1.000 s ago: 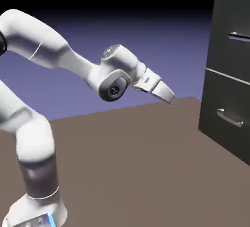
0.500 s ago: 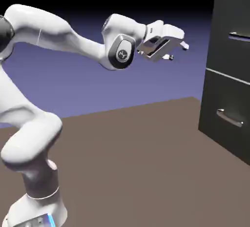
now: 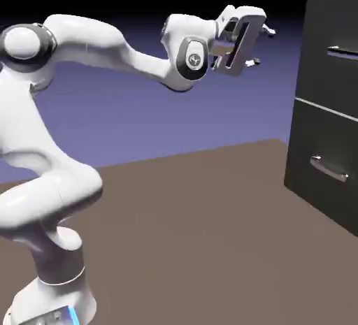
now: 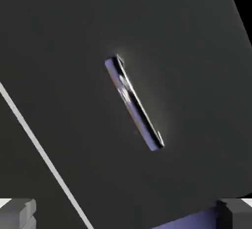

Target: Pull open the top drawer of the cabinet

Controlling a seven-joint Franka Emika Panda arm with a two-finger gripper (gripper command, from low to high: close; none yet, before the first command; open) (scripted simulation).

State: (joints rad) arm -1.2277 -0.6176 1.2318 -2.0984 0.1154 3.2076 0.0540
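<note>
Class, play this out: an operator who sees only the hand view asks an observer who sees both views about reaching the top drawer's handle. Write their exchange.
Operator: I see a slanted silver bar on a dark panel. Which drawer is it?
Observer: The gripper is level with the top drawer, not the lower drawer.
Operator: Am I touching the cabinet?
Observer: No. Open air separates the fingers from the cabinet.
Operator: Is there a second handle?
Observer: Yes, the lower handle sits well below the gripper.
</note>
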